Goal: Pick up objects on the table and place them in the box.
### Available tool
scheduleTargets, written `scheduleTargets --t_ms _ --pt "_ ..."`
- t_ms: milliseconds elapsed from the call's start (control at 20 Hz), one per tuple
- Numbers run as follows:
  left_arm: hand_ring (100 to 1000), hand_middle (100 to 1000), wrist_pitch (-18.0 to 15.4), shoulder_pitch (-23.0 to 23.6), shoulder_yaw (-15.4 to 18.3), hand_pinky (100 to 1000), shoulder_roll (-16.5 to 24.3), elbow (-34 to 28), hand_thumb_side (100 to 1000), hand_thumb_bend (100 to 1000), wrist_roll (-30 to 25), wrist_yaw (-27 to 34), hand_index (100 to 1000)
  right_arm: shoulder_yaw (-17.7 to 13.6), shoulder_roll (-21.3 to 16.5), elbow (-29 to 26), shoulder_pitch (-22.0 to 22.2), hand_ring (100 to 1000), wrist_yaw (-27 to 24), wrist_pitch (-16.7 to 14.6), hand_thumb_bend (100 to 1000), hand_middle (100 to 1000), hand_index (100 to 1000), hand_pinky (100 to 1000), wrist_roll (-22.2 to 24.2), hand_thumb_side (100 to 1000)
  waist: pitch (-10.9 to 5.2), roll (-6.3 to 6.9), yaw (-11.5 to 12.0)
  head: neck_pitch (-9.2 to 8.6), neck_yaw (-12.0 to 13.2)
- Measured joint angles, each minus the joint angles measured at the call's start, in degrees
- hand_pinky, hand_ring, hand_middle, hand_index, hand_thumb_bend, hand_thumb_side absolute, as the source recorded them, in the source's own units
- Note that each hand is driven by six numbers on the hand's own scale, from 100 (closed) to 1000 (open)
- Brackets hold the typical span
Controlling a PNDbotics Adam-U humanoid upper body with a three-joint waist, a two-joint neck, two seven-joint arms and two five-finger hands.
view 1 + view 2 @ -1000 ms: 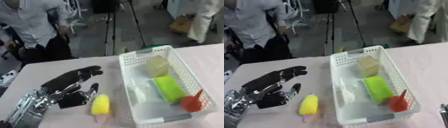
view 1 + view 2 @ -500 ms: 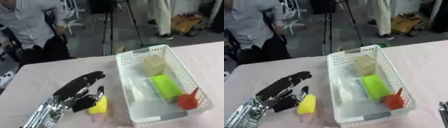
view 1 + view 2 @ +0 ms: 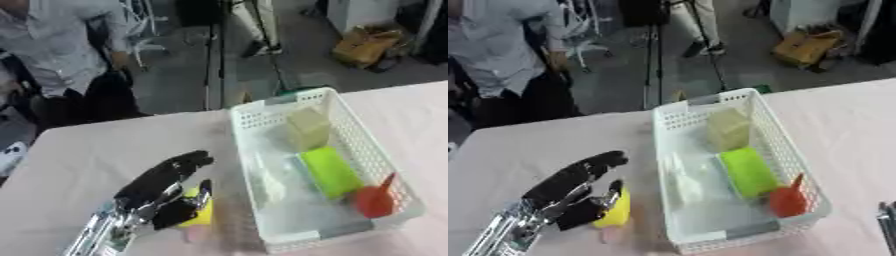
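A yellow object with a pink end (image 3: 198,216) lies on the pink table, left of the white basket (image 3: 254,121). My left hand (image 3: 163,191) is right over it, fingers stretched forward and the thumb down against the yellow object. The basket holds a tan block (image 3: 308,127), a green block (image 3: 331,171), a red object (image 3: 376,198) and something clear and crinkled (image 3: 276,176). At the lower right edge of the right eye view a dark bit of my right hand (image 3: 887,219) shows.
The table's far edge runs behind the basket, with a tripod (image 3: 217,60) and a person (image 3: 61,50) standing beyond it. Bare pink table (image 3: 96,150) lies left of the basket and to its right.
My left hand has come down toward the yellow object, its fingers still pointing forward. The whole picture has shifted a little.
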Motion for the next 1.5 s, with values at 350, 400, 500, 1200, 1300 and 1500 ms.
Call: scheduleTargets --t_ms 350,400,500,1200,1300,1500 --pt "1000 1000 5.31 1.06 1.53 1000 -1.64 -2.39 1000 384 -4.57 -6.0 1000 0.33 0.0 0.0 -0.02 870 -0.07 0.01 100 707 815 910 0.01 1000 -0.01 -0.11 -0.71 0.41 0.97" --pt "1000 1000 6.07 1.24 1.53 1000 -2.16 -2.39 1000 408 -5.3 -6.86 1000 0.34 0.01 0.0 -0.02 870 -0.08 0.01 100 706 814 910 0.01 1000 -0.01 -0.11 -0.81 0.54 1.07" --pt "1000 1000 7.15 1.64 1.65 1000 -3.33 -2.38 1000 415 -6.77 -8.58 1000 0.36 0.01 0.0 -0.03 870 -0.11 0.01 100 706 814 910 0.02 1000 -0.01 -0.16 -1.09 0.56 1.41" --pt "1000 1000 3.17 2.51 3.28 1000 -7.14 -1.11 1000 547 -16.21 -21.35 1000 0.68 0.19 0.0 -0.49 869 -0.49 -0.01 100 700 799 911 0.04 1000 0.0 -0.99 -1.87 0.53 2.14" --pt "1000 1000 3.01 2.53 3.5 1000 -7.39 -1.22 1000 538 -15.74 -23.26 1000 0.68 0.19 0.0 -0.49 869 -0.5 -0.01 100 699 798 911 0.05 1000 0.01 -1.1 -1.89 0.51 2.15" --pt "1000 1000 3.38 2.77 3.94 1000 -8.04 -0.82 1000 539 -13.95 -25.98 1000 0.68 0.24 0.0 -0.5 869 -0.5 -0.03 100 698 796 911 0.07 1000 0.04 -1.18 -1.97 0.47 2.17"
